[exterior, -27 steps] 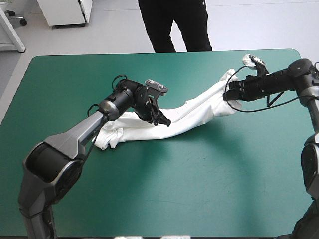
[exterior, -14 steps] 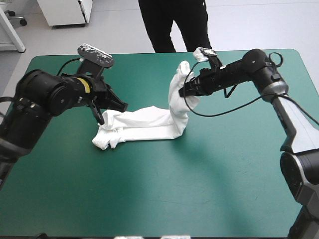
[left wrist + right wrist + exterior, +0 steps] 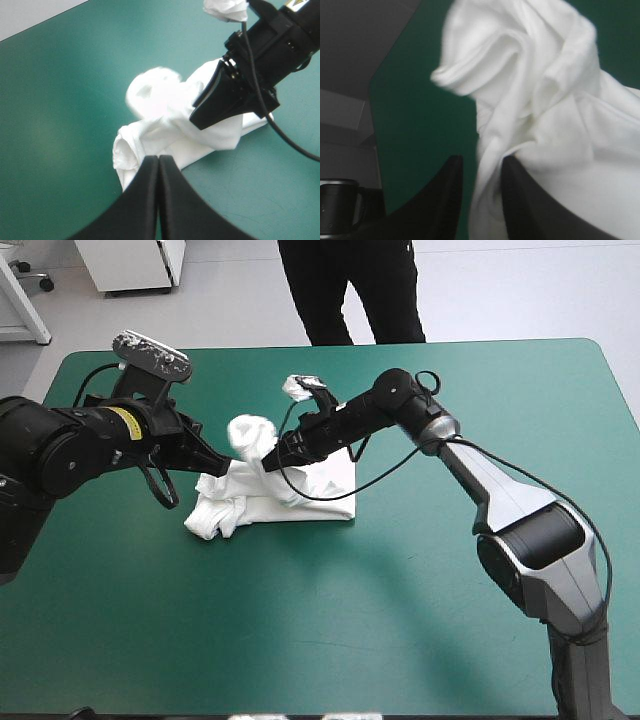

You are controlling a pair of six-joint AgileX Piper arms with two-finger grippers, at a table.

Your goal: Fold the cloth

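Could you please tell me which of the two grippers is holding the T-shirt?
The right gripper: T-shirt fabric runs between its fingers, while the left gripper is shut on nothing.

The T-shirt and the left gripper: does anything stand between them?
Nothing visible does. The left gripper, shut, points at the near end of the T-shirt with no object between them. The right gripper is letting go of a fold of the T-shirt farther along, to one side of that path.

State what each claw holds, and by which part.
The right claw is letting go of the T-shirt at a bunched end lifted over the rest; left claw shut on nothing.
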